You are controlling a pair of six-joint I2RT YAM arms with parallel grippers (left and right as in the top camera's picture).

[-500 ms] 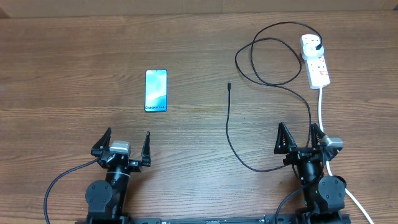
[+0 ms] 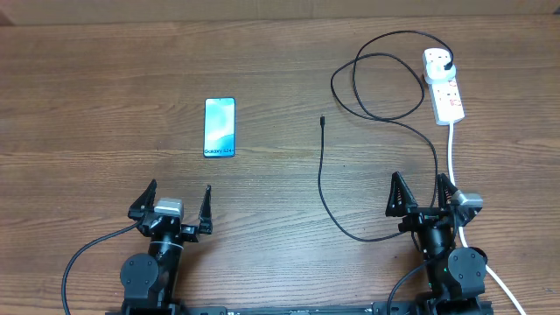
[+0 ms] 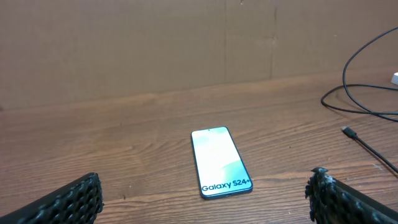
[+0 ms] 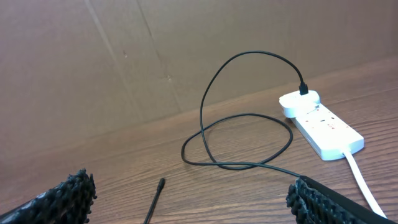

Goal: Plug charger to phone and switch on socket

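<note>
The phone [image 2: 220, 127] lies flat on the wooden table, screen up, showing "Galaxy S24+" [image 3: 219, 162]. The charger [image 2: 325, 184], a thin black cable, loops from its plug in the far end of the white socket [image 2: 444, 85] down the table; its connector tip [image 2: 322, 120] lies free on the wood, right of the phone. That tip [image 4: 161, 183] and the socket [image 4: 320, 125] show in the right wrist view. My left gripper [image 2: 175, 201] is open near the front edge, below the phone. My right gripper [image 2: 423, 192] is open too, with the cable running close by its fingers.
The socket's thick white cord [image 2: 453, 157] runs down the right side past my right arm toward the front edge. A brown cardboard wall [image 3: 186, 43] stands along the back of the table.
</note>
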